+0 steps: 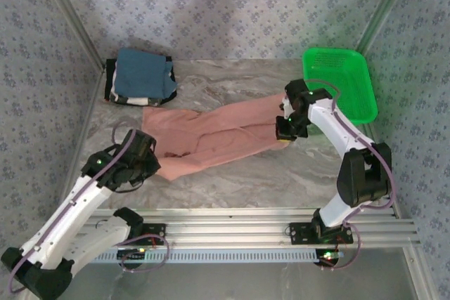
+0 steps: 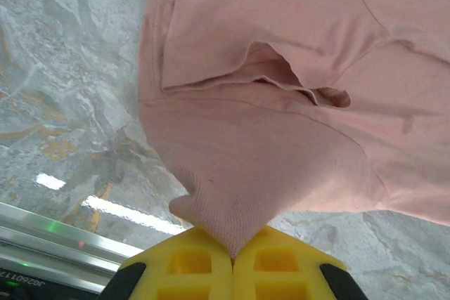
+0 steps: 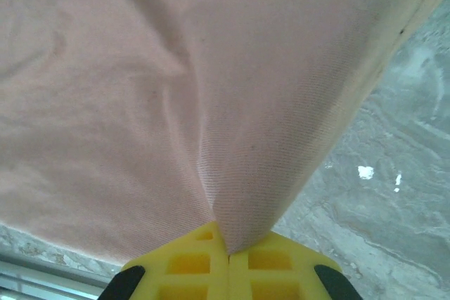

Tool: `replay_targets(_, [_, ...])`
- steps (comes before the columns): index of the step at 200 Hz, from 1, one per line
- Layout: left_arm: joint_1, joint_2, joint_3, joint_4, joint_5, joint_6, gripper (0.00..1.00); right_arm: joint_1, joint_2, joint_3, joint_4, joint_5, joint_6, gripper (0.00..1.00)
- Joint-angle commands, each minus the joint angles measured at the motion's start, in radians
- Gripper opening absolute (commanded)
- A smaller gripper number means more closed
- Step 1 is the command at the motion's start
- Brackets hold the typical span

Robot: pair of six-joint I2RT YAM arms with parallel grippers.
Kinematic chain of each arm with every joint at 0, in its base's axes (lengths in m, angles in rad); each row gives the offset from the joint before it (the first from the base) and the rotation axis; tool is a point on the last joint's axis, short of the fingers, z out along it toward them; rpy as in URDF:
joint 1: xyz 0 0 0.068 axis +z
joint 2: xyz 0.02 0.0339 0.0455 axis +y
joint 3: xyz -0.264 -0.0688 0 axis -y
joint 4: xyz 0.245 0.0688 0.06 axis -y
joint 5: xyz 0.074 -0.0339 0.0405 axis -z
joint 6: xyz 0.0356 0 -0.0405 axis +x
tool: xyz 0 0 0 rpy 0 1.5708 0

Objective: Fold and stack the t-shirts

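At the left, a corner of the salmon-pink t-shirt (image 1: 211, 135) is pinched in the closed left gripper (image 2: 232, 261). The soft, wrinkled knit is laid with its long axis across the marbled table (image 1: 267, 173) to the right gripper (image 3: 227, 247), likewise clamped on cloth. The folded stack (image 1: 144, 76) is seen behind, nearer the left arm.

text | short white string of characters on a dark strip (image 2: 24, 284), lower left corner of the left wrist view | looks reversed, cut by the frame edge, not reliably readable | nothing else legible
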Motion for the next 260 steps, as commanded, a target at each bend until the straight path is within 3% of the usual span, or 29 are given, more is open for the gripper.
replay_targets(1, [0.037,0.043,0.04,0.008,-0.025,0.067,0.0,-0.003,0.086,0.085,-0.057,0.046,-0.042,0.05])
replay_targets(50, [0.143,0.16,0.058,0.108,0.033,0.188,0.0,0.001,0.413,0.363,-0.069,0.028,-0.129,0.09])
replay_targets(76, [0.182,0.22,0.055,0.158,0.079,0.23,0.0,0.0,0.583,0.551,-0.089,0.029,-0.17,0.22])
replay_targets(97, [0.205,0.254,0.042,0.194,0.108,0.245,0.0,0.001,0.587,0.616,-0.057,0.007,-0.166,0.34])
replay_targets(120, [0.23,0.276,0.029,0.222,0.133,0.258,0.0,0.004,0.436,0.53,-0.01,0.035,-0.167,0.49])
replay_targets(163, [0.252,0.311,0.013,0.271,0.165,0.279,0.0,0.035,0.163,0.186,0.03,0.101,-0.182,0.52])
replay_targets(201, [0.273,0.331,0.006,0.302,0.198,0.293,0.0,0.106,0.207,0.061,0.088,0.167,-0.199,0.5])
replay_targets(260, [0.277,0.317,-0.015,0.304,0.2,0.3,0.0,0.142,0.36,0.111,0.1,0.25,-0.189,0.46])
